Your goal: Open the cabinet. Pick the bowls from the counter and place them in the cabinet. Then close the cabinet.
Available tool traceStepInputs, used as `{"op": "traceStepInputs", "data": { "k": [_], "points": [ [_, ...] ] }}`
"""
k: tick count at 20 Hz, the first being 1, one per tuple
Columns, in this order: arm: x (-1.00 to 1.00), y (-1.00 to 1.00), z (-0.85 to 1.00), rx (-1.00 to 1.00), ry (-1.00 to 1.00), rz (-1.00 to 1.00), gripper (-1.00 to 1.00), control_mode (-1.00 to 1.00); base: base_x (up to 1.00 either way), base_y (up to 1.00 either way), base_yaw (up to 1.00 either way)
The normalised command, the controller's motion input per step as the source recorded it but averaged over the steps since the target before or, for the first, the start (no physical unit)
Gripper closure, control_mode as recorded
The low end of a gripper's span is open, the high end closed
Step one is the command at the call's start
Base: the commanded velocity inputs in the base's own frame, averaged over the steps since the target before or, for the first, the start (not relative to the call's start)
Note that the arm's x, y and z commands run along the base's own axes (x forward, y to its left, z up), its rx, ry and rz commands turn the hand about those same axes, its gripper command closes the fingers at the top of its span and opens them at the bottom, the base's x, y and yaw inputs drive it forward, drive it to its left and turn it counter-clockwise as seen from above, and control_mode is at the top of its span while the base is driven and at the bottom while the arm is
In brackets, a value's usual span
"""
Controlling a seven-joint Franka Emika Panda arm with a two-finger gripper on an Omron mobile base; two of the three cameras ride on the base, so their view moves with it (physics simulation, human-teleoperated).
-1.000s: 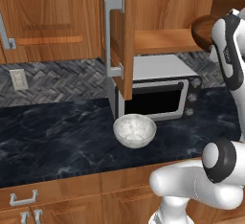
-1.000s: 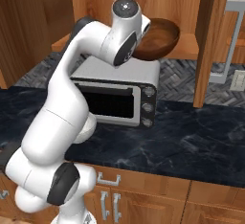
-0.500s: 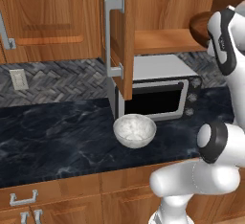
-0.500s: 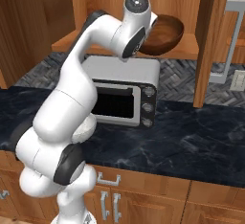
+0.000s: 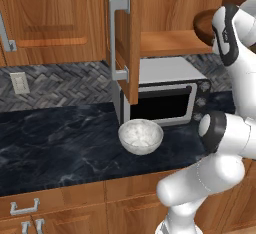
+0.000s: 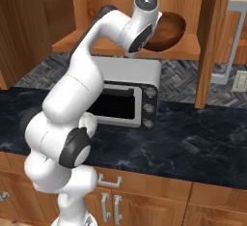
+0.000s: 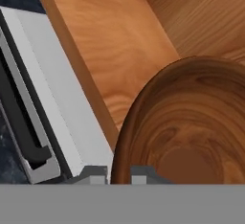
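black marble-look surface (image 5: 60, 143) with pale veins runs across the lower half of the left base view, wood drawer fronts (image 5: 55, 203) below it, herringbone grey backsplash (image 5: 60, 83) behind.

cabinet (image 5: 170, 43): both doors swung open. left door (image 5: 125, 33) edge-on at upper centre of the left base view, silver bar handle (image 5: 116, 38) facing the camera. right door (image 6: 212, 41) at upper right of the right base view. wooden shelf (image 6: 96, 44) bare on its left part.

toaster oven (image 6: 128, 92), silver with dark glass front, sits on the surface directly under the shelf, centre of the right base view.

whitish-grey speckled bowl (image 5: 140, 136) upright on the surface, centre of the left base view, just in front of the toaster oven, apart from the arm.

dark brown wood bowl (image 6: 166, 31) at upper centre-right of the right base view, tilted, over the right part of the shelf; cannot tell whether its underside touches the board. in the left base view its rim (image 5: 204, 25) shows at the upper right edge, beside the arm's wrist.

hand (image 7: 119, 174) at the bottom centre of the hand view: the two tips sit close together with the brown bowl's rim between them, pinched onto it. bowl interior fills the lower right of that view, shelf board upper centre, toaster oven top at left.

wall outlet (image 5: 20, 82) at left of the left base view.
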Motion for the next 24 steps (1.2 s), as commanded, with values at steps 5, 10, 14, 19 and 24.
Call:
{"op": "traceStepInputs", "data": {
  "k": [5, 10, 14, 19, 24],
  "points": [
    [0.46, -0.07, 0.0, 0.0, 0.0, 0.05, 1.0, -1.0, 0.0, 0.0, 0.0],
    [0.44, -0.09, 0.0, 0.0, 0.0, 0.06, 1.0, -1.0, 0.0, 0.0, 0.0],
    [0.37, -0.16, 0.0, 0.0, 0.01, 0.06, 1.0, -1.0, 0.0, 0.0, 0.0],
    [0.19, -0.21, 0.0, 0.0, 0.03, 0.05, -1.0, -1.0, 0.0, 0.0, 0.0],
    [0.05, -0.2, 0.09, 0.0, 0.03, 0.03, -1.0, -1.0, 0.0, 0.0, 0.0]
  ]
}}
